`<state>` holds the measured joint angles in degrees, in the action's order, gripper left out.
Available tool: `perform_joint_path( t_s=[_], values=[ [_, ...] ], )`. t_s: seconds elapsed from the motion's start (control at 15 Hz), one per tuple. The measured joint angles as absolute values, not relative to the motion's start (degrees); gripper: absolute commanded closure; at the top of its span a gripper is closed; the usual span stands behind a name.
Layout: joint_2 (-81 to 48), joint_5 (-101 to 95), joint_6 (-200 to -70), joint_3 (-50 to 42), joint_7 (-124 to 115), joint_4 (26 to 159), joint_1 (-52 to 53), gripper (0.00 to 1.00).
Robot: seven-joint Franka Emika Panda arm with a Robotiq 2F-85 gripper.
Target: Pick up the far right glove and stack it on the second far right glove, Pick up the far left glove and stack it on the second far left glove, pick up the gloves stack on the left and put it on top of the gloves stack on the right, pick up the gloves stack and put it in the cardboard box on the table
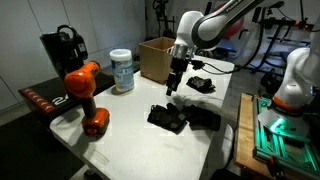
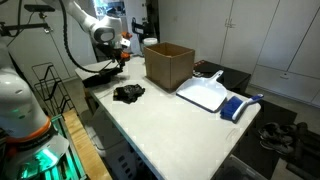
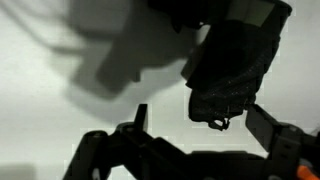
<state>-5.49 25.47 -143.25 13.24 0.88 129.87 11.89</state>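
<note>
Drill: An orange drill (image 1: 85, 92) stands on the near corner of the table (image 1: 130, 125).
Glove pile: A black glove pile (image 1: 168, 118) lies near the right edge. A second black lump (image 1: 205, 120) lies just beside it. I cannot tell how many gloves are in each.
Claw: The claw (image 1: 175, 86) hangs over the table a bit behind the pile and points down. In the wrist view its 2 fingers (image 3: 140, 120) stand wide apart with nothing pinched, so it is open and empty.
Single glove: 1 more glove (image 1: 200, 85) lies just beside the claw. In the wrist view a glove of the pile sits nearer 1 finger than the other.
Canister: A white canister (image 1: 122, 70) stands farther back.
Cardboard box: The cardboard box (image 1: 158, 58) stands at the far side with its top open. No glove looks to be in it yet.
What could go wrong: If the claw drops straight down, I think it may catch only the glove's edge, because the glove is off to the side. The glove is soft, so it could slip out or flop.
Only the wrist view shows: how the glove lines up with the fingers.
Only the exterior views show: the box, and a white dustpan (image 2: 205, 95) with a blue brush (image 2: 235, 107) beside the box.
</note>
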Motion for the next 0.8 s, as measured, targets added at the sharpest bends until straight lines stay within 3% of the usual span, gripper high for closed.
perform_joint_path(
  t_s=[0.47, 0.6, 0.8],
  values=[
    [-12.07, 29.41, -144.90, 15.18, -1.44, 125.87, 12.09, 0.00],
    [-12.69, 29.48, -144.87, 15.53, -3.11, 125.42, 12.15, 0.27],
    [-13.11, 29.15, -144.77, 15.62, -6.12, 125.06, 12.53, 0.51]
  ],
)
